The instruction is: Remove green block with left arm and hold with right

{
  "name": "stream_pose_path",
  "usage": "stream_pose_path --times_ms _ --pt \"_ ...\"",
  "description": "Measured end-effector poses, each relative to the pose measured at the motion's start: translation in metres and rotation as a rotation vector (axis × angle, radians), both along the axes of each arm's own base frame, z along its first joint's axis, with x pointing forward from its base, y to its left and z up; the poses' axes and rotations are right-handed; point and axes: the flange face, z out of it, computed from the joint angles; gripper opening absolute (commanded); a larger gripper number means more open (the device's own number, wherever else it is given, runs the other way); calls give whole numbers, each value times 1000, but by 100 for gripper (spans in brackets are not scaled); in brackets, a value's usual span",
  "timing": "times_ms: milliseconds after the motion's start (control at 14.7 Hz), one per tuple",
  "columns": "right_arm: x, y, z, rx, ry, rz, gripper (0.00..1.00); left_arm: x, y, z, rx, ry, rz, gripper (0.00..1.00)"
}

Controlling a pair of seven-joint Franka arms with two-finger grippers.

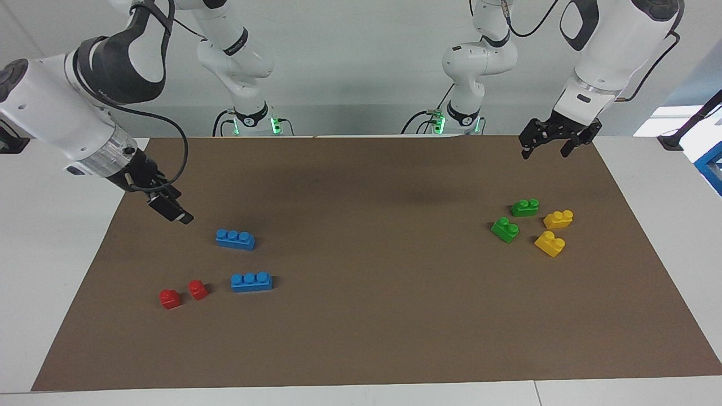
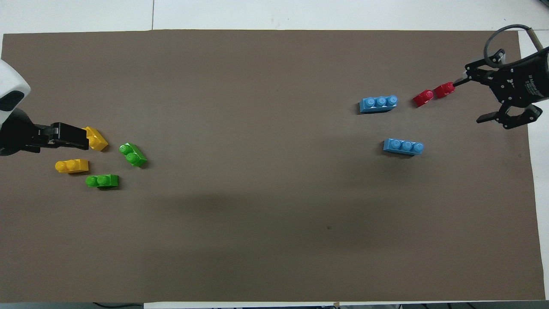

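Both sets of jaws hang released, holding nothing. The left gripper (image 1: 550, 148) is raised over the bench edge, with two green blocks (image 1: 524, 207) lying apart below it beside yellow ones (image 1: 558, 219). Risk: the jaws drop on a yellow neighbour. The right gripper (image 2: 480, 99) moves well apart.

Two small bright green blocks, each with two round studs, lie on the brown mat at the left arm's end of the worktop. One green block (image 1: 524, 207) (image 2: 102, 181) sits below the raised, empty left pincer (image 1: 551, 148) (image 2: 64, 134). The other green block (image 1: 505, 229) (image 2: 133, 155) lies just beside it, turned askew, studs up.
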Motion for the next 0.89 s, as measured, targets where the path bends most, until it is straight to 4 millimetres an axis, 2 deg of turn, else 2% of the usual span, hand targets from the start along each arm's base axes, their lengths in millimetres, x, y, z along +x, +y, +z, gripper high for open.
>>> stream_pose_path --times_ms 477,682,886 --pt "-23 -5 13 -130 -8 501 98 0 0 0 0 0 0 100" --pt "-27 -8 20 -174 -15 616 98 0 0 0 0 0 0 100" --pt "-28 -10 24 -225 -6 658 98 0 0 0 0 0 0 100"
